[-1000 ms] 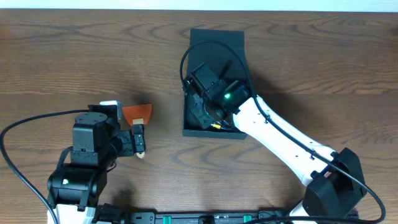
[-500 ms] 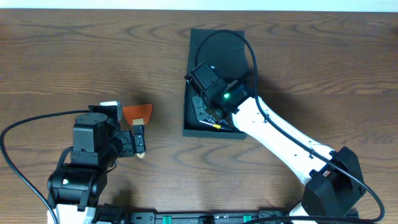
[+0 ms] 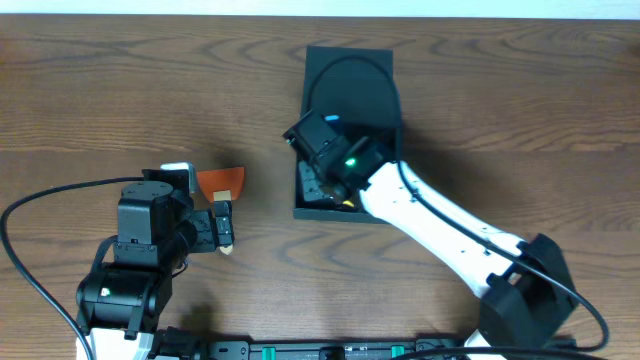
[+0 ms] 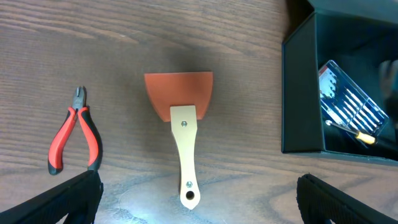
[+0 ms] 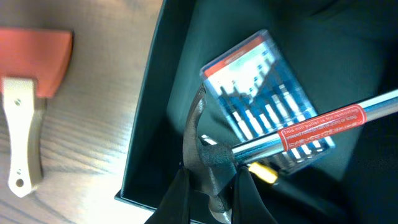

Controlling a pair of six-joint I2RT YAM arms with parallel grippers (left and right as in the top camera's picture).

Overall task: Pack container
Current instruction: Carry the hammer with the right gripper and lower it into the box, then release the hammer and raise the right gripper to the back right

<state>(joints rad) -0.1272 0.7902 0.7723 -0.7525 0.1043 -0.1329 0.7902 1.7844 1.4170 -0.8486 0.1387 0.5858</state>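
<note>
Container (image 3: 349,62) sits open on the tabletop (image 3: 120,90), right of centre. Nearer, left arm (image 3: 140,232) is folded up, left pincer (image 4: 202,210) spread wide over an orange scraper (image 4: 179,93). Farther out, right arm (image 3: 440,225) stretches over it, right pincer (image 5: 211,186) clamped on a hammer (image 5: 311,127).

Dark wood-grain worktop (image 3: 100,90), matt. Matt cardboard container (image 4: 298,93). Hammer (image 5: 261,142) with shiny chrome metal shaft. Clear glossy plastic case (image 5: 264,71). Scraper (image 4: 185,149) with pale wooden handle. Pliers (image 4: 79,115) with smooth red grips.

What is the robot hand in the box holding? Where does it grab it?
The right gripper holds a hammer. It pinches it at the head end, where the shiny shaft meets the dark claw head, inside the container.
</note>
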